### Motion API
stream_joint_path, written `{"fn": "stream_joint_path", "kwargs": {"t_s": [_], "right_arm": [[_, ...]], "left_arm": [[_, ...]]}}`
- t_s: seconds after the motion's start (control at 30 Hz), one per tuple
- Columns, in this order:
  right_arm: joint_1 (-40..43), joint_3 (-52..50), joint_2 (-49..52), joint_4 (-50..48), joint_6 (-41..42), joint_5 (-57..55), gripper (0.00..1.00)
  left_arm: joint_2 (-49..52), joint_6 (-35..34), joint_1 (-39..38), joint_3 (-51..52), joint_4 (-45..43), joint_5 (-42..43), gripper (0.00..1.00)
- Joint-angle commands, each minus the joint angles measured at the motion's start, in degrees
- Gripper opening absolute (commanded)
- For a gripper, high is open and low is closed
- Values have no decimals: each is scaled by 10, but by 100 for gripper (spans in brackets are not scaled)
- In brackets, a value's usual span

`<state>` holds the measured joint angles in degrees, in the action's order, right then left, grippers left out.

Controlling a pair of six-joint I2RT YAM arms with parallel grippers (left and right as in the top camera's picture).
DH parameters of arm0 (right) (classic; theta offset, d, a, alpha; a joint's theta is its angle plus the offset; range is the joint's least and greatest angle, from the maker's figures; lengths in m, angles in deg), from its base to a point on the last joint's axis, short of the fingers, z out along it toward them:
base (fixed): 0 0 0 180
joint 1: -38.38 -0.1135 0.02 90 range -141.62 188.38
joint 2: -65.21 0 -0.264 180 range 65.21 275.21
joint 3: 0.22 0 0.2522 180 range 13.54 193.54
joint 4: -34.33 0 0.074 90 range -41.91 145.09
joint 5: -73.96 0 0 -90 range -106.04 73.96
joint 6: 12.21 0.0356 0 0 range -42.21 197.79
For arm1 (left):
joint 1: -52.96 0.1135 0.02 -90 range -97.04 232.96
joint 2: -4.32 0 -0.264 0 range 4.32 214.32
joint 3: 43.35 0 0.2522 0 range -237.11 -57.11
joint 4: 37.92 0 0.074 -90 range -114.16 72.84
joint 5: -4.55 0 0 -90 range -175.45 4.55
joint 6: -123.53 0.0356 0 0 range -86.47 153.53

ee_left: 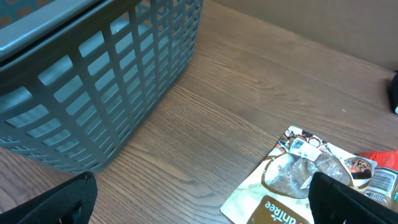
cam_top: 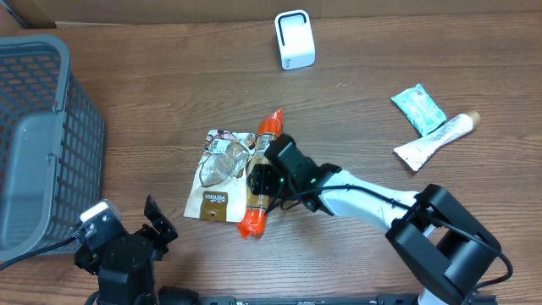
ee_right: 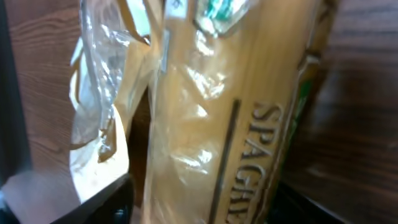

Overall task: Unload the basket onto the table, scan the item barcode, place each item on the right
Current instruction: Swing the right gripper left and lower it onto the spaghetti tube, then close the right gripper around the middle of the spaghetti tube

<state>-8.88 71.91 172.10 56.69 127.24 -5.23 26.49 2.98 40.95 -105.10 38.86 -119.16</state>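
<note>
- Spaghetti packet (cam_top: pixel 253 219) — orange at both ends, flat on the wooden surface (cam_top: pixel 169 85) near its centre, long left edge against a brown-and-white snack pouch (cam_top: pixel 218 174).
- Right jaws lowered astride the packet's middle at the tip of the right arm (cam_top: pixel 373 199); spread, not clamped, with a gap on one side in the wrist view.
- Left jaws released wide and empty, high over the front-left corner, near the grey basket (cam_top: pixel 34 127).
- White scanner (cam_top: pixel 295 39) upright at the far edge — well apart from the packet.
- Teal sachet (cam_top: pixel 418 108) and white tube (cam_top: pixel 436 140) side by side at far right.
</note>
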Motion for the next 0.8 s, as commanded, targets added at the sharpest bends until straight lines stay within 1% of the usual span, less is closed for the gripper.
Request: {"fn": "stream_joint_path", "kwargs": {"t_s": [0.0,0.2,0.23,0.3,0.37,0.4,0.53,0.6,0.63,0.67,0.77], "right_arm": [[-10,-9,0,-5,1,-33,60],[-10,-22,3,-17,3,-37,52],[-10,-22,5,-18,3,-37,50],[-10,-22,6,-19,3,-30,26],[-10,-21,6,-19,2,-14,11],[-7,-21,6,-19,0,1,6],[24,-21,-6,-19,-29,80,6],[51,-21,-20,-19,-67,142,6],[67,-21,-29,-19,-89,177,4],[96,-21,-45,-19,-118,242,4],[135,-21,-65,-19,-141,316,4]], "left_arm": [[-2,-8,-2,1,0,-10,100],[-2,-8,-2,1,0,-10,100],[-2,-8,-2,1,0,-10,100],[-2,-8,-2,1,0,-10,100],[-2,-8,-2,1,0,-10,99],[-2,-8,-2,1,0,-10,100],[-2,-8,-2,1,0,-10,100],[-2,-8,-2,1,0,-10,100],[-2,-8,-2,1,0,-10,100],[-2,-8,-2,1,0,-10,100],[-2,-8,-2,1,0,-10,100]]}}
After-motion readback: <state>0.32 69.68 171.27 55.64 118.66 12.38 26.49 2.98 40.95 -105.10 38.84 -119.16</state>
